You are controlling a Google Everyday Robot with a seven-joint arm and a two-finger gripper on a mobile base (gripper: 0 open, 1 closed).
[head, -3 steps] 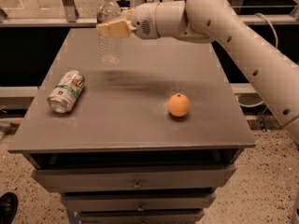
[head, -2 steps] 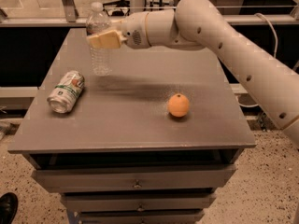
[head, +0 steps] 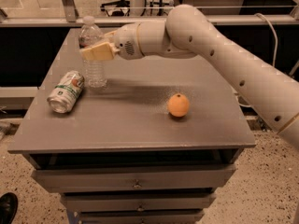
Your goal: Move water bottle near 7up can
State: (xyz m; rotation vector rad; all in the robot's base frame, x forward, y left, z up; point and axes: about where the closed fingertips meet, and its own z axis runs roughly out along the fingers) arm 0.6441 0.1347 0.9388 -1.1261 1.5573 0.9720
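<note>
The can [head: 65,91] is lying on its side at the left of the table [head: 140,129], its lettering unreadable. Just beside it, the gripper [head: 96,52] is pinching the upright bottle [head: 95,74] at mid-body. An orange [head: 178,105] is sitting well apart to the right.

Hand [head: 95,52] seemingly tight around water bottle [head: 95,73]

dim warm light | soft shadow right of hand [head: 96,52] gripping water bottle [head: 95,73] | grainy
</note>
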